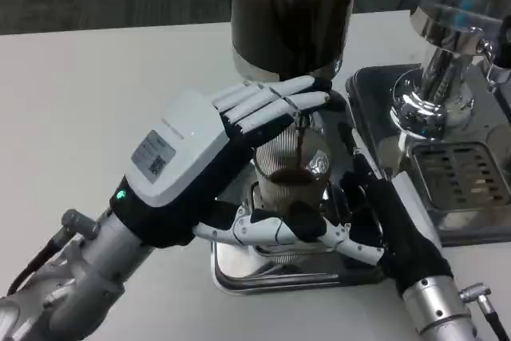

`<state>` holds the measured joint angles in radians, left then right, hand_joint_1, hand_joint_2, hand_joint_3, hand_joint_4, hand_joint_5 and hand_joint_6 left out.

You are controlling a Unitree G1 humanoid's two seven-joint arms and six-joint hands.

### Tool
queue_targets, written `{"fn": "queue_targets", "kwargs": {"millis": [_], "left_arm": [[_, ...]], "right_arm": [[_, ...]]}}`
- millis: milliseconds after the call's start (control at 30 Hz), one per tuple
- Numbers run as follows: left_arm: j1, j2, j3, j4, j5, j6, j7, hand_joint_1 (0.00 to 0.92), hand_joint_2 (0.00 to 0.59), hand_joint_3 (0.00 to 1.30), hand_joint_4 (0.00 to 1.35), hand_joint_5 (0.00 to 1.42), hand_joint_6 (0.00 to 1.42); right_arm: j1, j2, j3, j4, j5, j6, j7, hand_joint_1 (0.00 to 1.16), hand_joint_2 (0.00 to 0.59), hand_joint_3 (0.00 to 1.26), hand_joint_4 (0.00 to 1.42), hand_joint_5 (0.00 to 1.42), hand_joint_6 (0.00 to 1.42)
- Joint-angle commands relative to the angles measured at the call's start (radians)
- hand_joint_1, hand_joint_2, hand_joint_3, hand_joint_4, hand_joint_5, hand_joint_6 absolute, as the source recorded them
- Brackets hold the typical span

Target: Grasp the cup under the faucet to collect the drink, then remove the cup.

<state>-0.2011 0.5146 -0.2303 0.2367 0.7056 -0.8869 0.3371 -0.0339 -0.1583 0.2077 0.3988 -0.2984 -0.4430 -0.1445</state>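
Note:
A ribbed clear cup (289, 164) stands on the silver drip tray (279, 275) under the faucet (307, 123) of a dispenser jar (291, 13) of dark drink. Dark liquid lies in the cup. My left hand (196, 157) reaches in from the left. Its fingers (279, 101) lie across the faucet lever above the cup's rim, and its thumb stretches along the cup's base in front. My right hand (383, 213) comes from the lower right and holds the cup's right side, its fingers partly hidden behind the cup.
A chrome machine (447, 77) with a grated tray (459, 173) stands close on the right, next to my right forearm (435, 301). Bare white table (80, 93) spreads to the left and front left.

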Motion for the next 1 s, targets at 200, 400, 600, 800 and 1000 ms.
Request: {"fn": "queue_targets", "kwargs": {"millis": [200,400,600,800,1000], "left_arm": [[0.036,0.029,-0.026,0.017,0.015,-0.005,-0.046,0.0,0.153,0.3,0.21,0.37,0.36],[0.046,0.034,-0.022,0.001,0.025,0.007,-0.041,0.0,0.152,0.3,0.21,0.37,0.36],[0.058,0.033,0.0,-0.023,0.006,0.017,-0.03,0.0,0.159,0.27,0.17,0.33,0.29],[0.089,0.0,0.109,-0.071,-0.021,0.034,0.064,0.0,0.165,0.24,0.11,0.28,0.22],[0.097,-0.018,0.158,-0.058,-0.027,0.037,0.104,0.0,0.163,0.23,0.1,0.27,0.2]], "right_arm": [[-0.044,0.017,0.003,0.062,0.003,-0.028,0.018,0.6,0.2,0.0,0.0,0.0,0.13],[-0.05,0.02,0.008,0.078,-0.007,-0.034,0.022,0.61,0.2,0.0,0.0,0.0,0.13],[-0.044,0.027,0.0,0.085,0.007,-0.038,0.027,0.61,0.199,0.0,0.0,0.0,0.13],[-0.036,0.028,-0.004,0.077,0.008,-0.044,0.027,0.61,0.199,0.0,0.0,0.0,0.14],[-0.03,0.027,-0.007,0.073,0.007,-0.048,0.024,0.6,0.201,0.0,0.0,0.0,0.14]]}}
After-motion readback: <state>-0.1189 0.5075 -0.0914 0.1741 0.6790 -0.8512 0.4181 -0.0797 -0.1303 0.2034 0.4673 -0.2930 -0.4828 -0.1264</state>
